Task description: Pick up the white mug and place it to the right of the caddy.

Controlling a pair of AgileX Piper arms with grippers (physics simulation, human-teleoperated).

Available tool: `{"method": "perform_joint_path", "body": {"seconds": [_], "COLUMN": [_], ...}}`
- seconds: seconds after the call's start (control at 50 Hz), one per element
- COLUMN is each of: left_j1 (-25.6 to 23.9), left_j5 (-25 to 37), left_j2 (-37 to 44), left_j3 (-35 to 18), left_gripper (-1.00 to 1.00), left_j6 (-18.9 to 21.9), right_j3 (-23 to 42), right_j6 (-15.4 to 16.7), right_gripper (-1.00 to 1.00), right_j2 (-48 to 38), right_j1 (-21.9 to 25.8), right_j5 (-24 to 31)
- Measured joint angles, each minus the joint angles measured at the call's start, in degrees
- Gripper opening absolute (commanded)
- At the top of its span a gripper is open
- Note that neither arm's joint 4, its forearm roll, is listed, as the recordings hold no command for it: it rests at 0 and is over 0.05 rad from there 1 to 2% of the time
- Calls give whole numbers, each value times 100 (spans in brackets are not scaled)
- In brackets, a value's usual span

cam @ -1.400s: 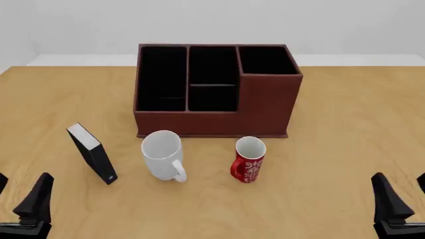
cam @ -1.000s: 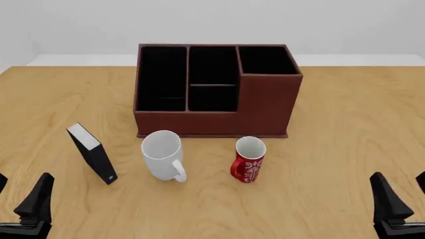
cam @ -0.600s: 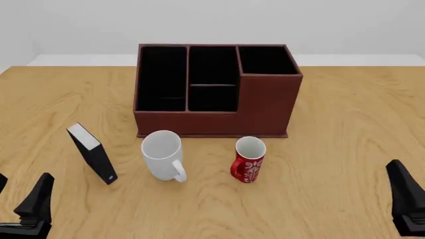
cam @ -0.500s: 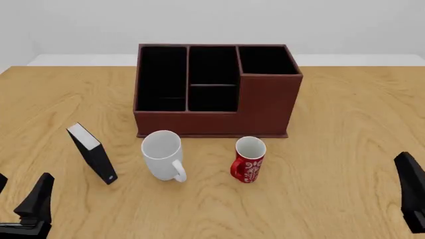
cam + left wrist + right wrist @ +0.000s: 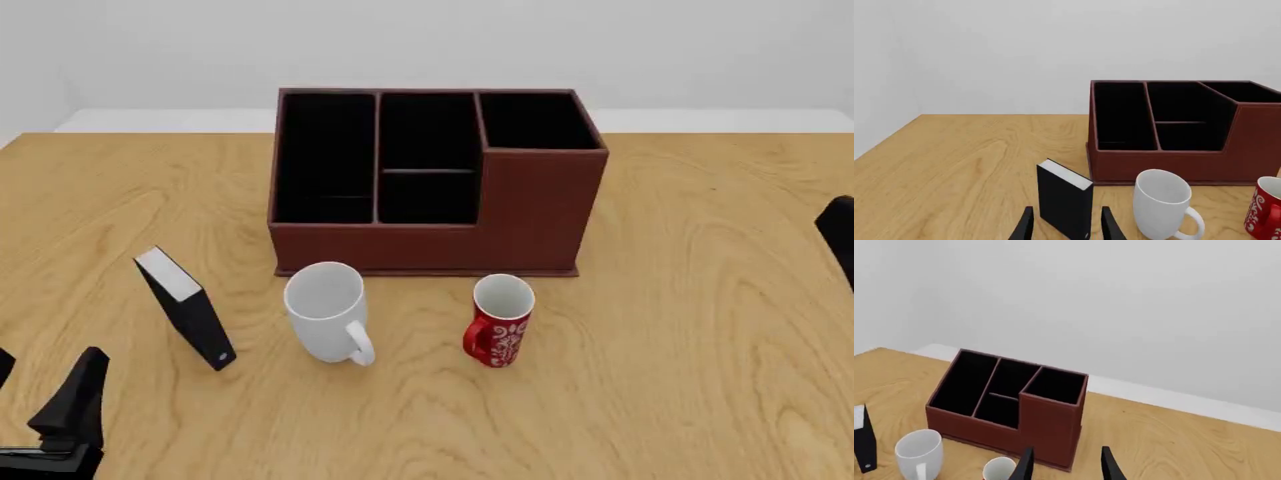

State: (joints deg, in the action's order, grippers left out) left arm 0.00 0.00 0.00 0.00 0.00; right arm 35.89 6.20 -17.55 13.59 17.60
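The white mug (image 5: 326, 311) stands upright on the table (image 5: 667, 400), mouth up, its long axis vertical, with the loop handle turned toward my side and slightly right. It sits just in front of the caddy (image 5: 434, 180), near the left part of its front wall. No writing is readable on it. The red mug (image 5: 501, 318) to its right carries a white pattern, not legible as letters. A black book-like box (image 5: 187, 307) stands to the left. My left gripper (image 5: 1064, 227) has its fingers spread, holding nothing. My right gripper (image 5: 1065, 466) is likewise spread and empty.
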Motion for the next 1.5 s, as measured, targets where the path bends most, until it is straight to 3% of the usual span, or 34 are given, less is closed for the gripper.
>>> {"method": "perform_joint_path", "body": {"seconds": [0.36,0.8,1.1,1.5], "left_j1": [0,0,0,0], "left_j5": [0,0,0,0], "left_j2": [0,0,0,0], "left_j3": [0,0,0,0], "left_gripper": [100,100,100,100], "left_j6": [0,0,0,0], "right_j3": [1048,1587,1686,1710], "right_j6": [495,788,764,505], "right_gripper": [100,100,100,100], "right_j2": [-1108,-2253,-3142,-4188], "right_j1": [734,1641,2305,2924], "right_j5": [392,407,80,-463]}}
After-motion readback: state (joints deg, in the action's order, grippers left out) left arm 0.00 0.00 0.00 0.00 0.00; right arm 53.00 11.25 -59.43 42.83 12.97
